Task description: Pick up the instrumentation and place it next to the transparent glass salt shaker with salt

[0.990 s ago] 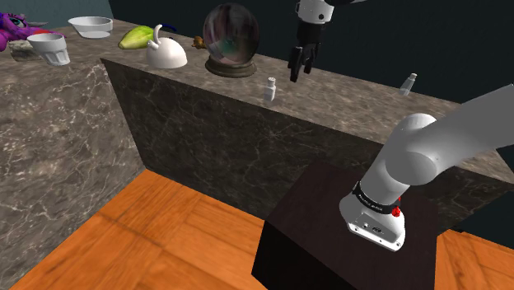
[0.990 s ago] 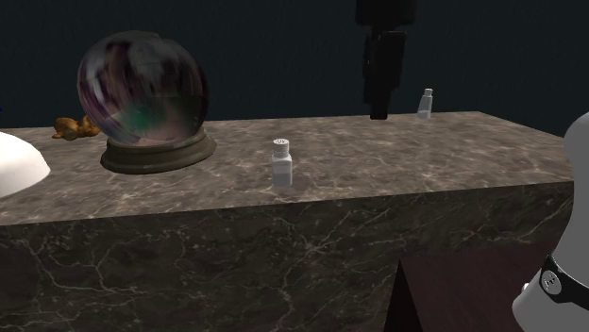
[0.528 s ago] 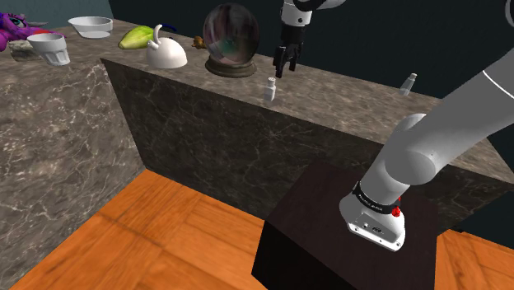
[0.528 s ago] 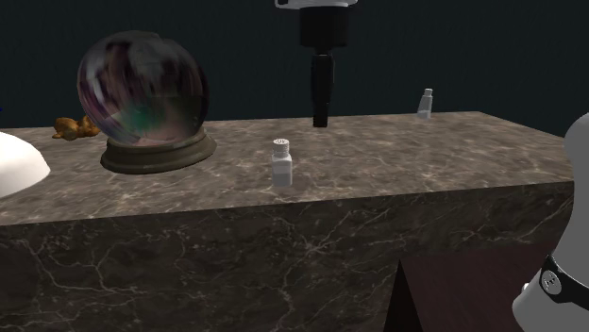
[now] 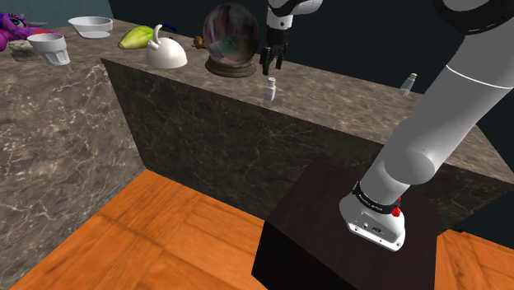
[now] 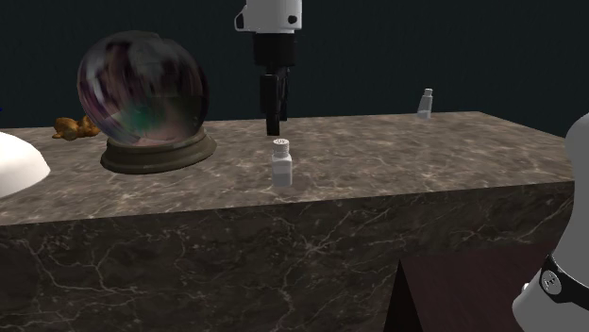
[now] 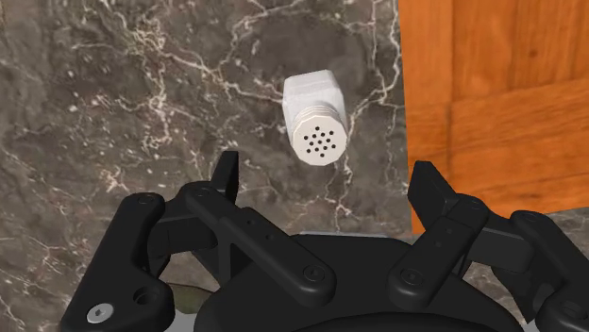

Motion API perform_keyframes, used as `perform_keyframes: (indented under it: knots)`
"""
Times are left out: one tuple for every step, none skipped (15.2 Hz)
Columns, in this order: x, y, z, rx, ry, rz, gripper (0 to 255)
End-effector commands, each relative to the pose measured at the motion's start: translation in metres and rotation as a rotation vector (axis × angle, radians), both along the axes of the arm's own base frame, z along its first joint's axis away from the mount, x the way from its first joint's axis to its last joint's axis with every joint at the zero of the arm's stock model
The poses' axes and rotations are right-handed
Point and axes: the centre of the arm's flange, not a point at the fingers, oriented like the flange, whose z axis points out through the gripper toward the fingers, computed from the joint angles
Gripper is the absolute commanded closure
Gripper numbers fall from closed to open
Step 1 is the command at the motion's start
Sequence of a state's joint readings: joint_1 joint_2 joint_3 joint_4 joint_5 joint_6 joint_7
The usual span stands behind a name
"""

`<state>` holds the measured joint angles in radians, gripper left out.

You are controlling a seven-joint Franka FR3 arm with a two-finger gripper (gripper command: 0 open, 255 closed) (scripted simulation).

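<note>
The claw (image 5: 268, 67) hangs just above the white shaker (image 5: 269, 89) on the dark veined counter (image 5: 346, 95); a glass globe (image 5: 231, 37) stands near.

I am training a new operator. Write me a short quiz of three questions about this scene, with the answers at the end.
1. True or false: the gripper is shut on the white shaker.
2. Which thing stands nearest the white shaker on the counter? A. the globe B. the teapot C. the bowl
3. Fill in: in the second exterior view, the glass shaker stands toward the counter's ____ end.

Key: 1 false, the fingers stand apart and do not touch it; 2 A; 3 right.
</note>
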<state>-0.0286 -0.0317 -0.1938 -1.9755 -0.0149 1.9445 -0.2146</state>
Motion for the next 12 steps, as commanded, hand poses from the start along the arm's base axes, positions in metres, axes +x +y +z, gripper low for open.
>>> perform_keyframes:
  knots:
    - [0.005,-0.001,-0.009,0.0,-0.001,0.0,0]
    - [0.005,-0.001,-0.014,0.0,-0.001,0.0,0]
    - [0.005,-0.001,-0.019,0.0,-0.001,0.0,0]
    - [0.005,-0.001,-0.025,0.0,-0.001,0.0,0]
    - [0.005,-0.001,-0.03,0.0,-0.001,0.0,0]
    - [0.005,-0.001,-0.035,0.0,-0.001,0.0,0]
    - [0.005,-0.001,-0.038,0.0,-0.001,0.0,0]
    - [0.005,-0.001,-0.038,0.0,-0.001,0.0,0]
    - [0.005,-0.001,-0.038,0.0,-0.001,0.0,0]
    - [0.005,-0.001,-0.038,0.0,-0.001,0.0,0]
    - [0.005,-0.001,-0.038,0.0,-0.001,0.0,0]
    - [0.005,-0.001,-0.038,0.0,-0.001,0.0,0]
